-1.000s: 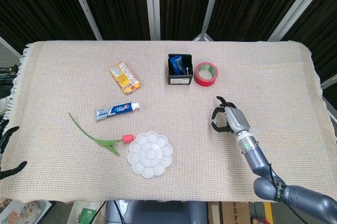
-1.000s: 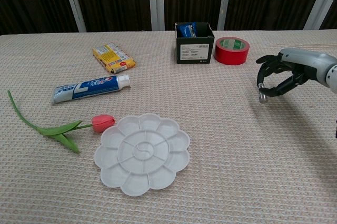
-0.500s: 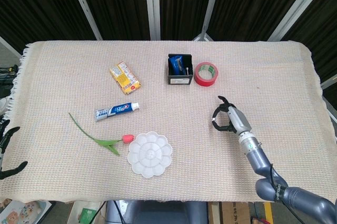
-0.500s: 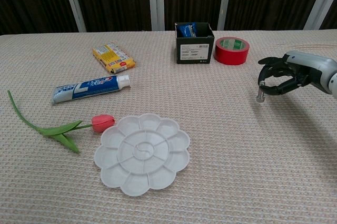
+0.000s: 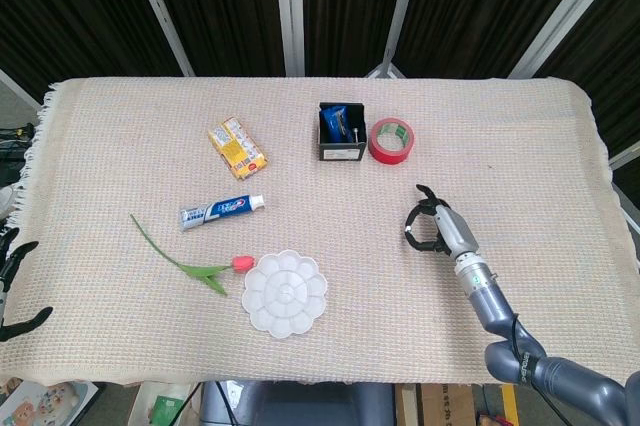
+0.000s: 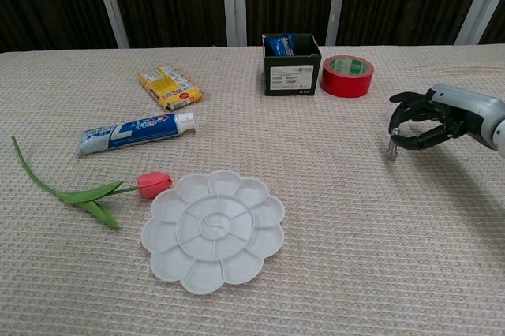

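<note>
My right hand (image 5: 436, 229) hovers over the right part of the woven cloth (image 5: 520, 146), well in front of the red tape roll (image 5: 391, 140). In the chest view the right hand (image 6: 432, 120) pinches a small silver bolt-like piece (image 6: 390, 149) that hangs down from its fingertips, just above the cloth. Of my left hand (image 5: 14, 286) only dark, spread fingers show at the lower left edge of the head view, off the table and holding nothing.
A black box (image 5: 340, 133) with blue packets stands beside the tape roll (image 6: 346, 76). On the left half lie a yellow packet (image 5: 237, 147), a toothpaste tube (image 5: 221, 210), a tulip (image 5: 190, 266) and a white flower-shaped palette (image 5: 285, 293).
My right hand has stayed in about the same place, still pinching the small silver piece. Everything else lies as before.
</note>
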Robot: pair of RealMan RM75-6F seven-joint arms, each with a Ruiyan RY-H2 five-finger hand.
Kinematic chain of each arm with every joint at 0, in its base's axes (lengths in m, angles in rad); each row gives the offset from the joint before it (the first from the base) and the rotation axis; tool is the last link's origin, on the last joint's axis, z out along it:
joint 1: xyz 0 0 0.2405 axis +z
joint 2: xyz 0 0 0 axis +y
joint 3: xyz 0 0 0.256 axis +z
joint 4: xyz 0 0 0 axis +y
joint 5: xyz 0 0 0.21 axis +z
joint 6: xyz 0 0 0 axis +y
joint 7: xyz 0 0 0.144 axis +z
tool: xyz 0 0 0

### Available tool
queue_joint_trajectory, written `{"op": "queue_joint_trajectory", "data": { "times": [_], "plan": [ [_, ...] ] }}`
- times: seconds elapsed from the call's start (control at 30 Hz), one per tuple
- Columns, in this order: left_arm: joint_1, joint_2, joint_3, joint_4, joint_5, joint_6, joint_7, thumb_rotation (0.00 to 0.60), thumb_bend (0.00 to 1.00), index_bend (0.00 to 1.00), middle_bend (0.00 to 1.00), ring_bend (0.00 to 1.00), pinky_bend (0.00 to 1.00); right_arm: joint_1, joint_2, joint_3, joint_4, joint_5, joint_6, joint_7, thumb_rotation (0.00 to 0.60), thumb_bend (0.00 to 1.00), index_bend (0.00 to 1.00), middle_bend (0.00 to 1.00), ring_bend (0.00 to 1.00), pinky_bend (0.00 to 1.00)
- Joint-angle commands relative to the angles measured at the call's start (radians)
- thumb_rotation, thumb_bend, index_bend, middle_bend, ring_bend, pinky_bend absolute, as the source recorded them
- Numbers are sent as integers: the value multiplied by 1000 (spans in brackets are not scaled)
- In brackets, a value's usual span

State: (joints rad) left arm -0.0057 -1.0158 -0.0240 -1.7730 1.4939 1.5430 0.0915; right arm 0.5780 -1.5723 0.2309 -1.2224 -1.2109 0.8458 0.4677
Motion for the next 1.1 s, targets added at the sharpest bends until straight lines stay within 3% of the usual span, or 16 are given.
{"op": "queue_joint_trajectory", "data": {
  "times": [0.03, 0.53, 1.1],
  "plan": [
    [1, 0, 0, -1, -1, 0, 1, 600, 251, 174, 0, 0, 0, -1, -1, -1, 3, 2, -3, 1, 600, 416, 632, 77, 181, 87],
    [0, -1, 0, -3, -3, -2, 7, 600, 251, 174, 0, 0, 0, 7, 27, -6, -21, 26, -50, -31, 600, 416, 565, 77, 126, 58],
    [-1, -3, 2, -6, -6, -7, 18, 600, 251, 174, 0, 0, 0, 11, 92, -17, -71, 39, -124, -27, 600, 416, 302, 10, 30, 0]
  ]
}}
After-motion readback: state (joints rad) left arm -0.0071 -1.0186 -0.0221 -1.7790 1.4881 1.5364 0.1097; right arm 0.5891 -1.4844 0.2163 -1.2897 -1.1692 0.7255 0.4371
